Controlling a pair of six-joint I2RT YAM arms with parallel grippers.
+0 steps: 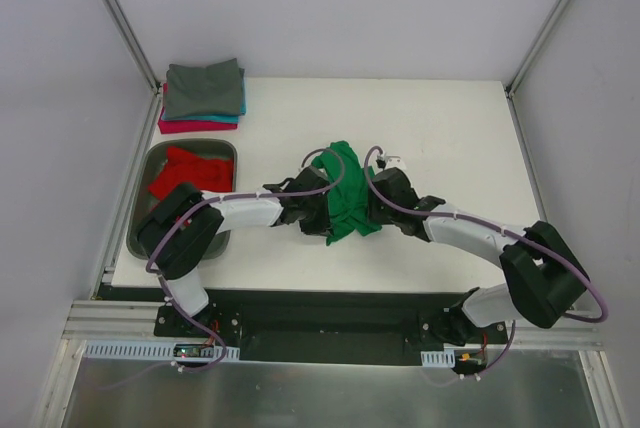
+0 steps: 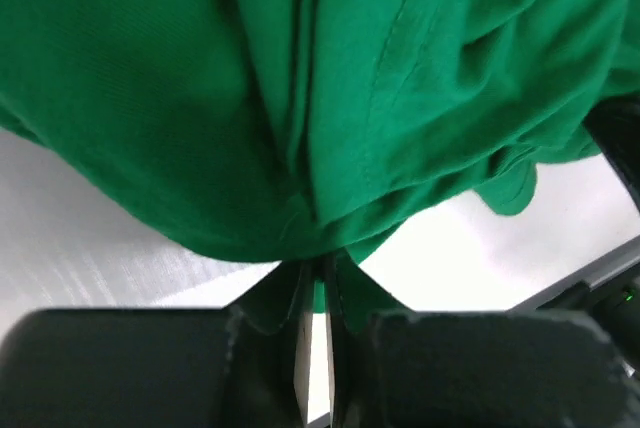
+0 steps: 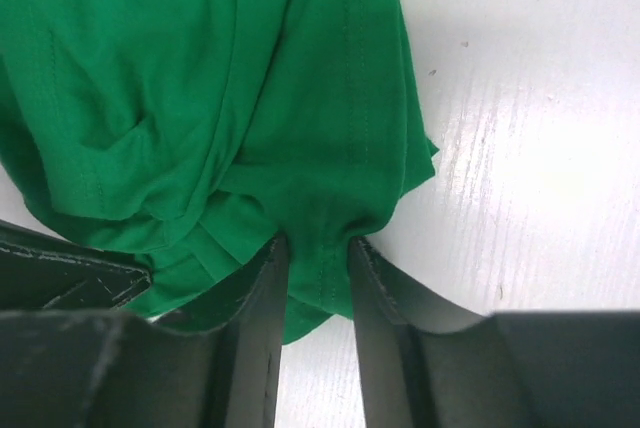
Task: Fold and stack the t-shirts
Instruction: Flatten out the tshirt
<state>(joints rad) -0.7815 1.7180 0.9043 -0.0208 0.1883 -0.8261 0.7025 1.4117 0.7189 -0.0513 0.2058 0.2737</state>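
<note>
green t-shirt (image 1: 345, 196): bright green, plain, one colour all over. It is not folded but gathered into a narrow, crumpled bundle with deep creases running along it.
cloth detail: the wrist views show a fine knit, overlapping layers and rows of stitching along a hem.
where it is: near the middle of the white table (image 1: 450, 138), between the two wrists, which close in on it from left and right. Whether it rests on the table or hangs just above cannot be told.
left gripper (image 2: 317, 293): fingers drawn almost together, with a thin fold of the green cloth nipped between them at the bundle's lower edge.
right gripper (image 3: 315, 273): still closing on a thicker gather of the same shirt near a stitched hem, the fingers still a little apart.
red t-shirt (image 1: 185, 173): crumpled and unfolded, lying in the tray, its near part hidden by the left arm (image 1: 240, 210).
tray (image 1: 222, 151): grey metal, at the left edge of the table.
folded stack: at the far left corner, well apart from the green t-shirt.
grey t-shirt (image 1: 205, 86): a folded rectangle, top of the stack.
teal t-shirt (image 1: 242, 106): under the grey, only its edge showing.
pink-magenta t-shirt (image 1: 195, 126): at the bottom, seen along the near side.
</note>
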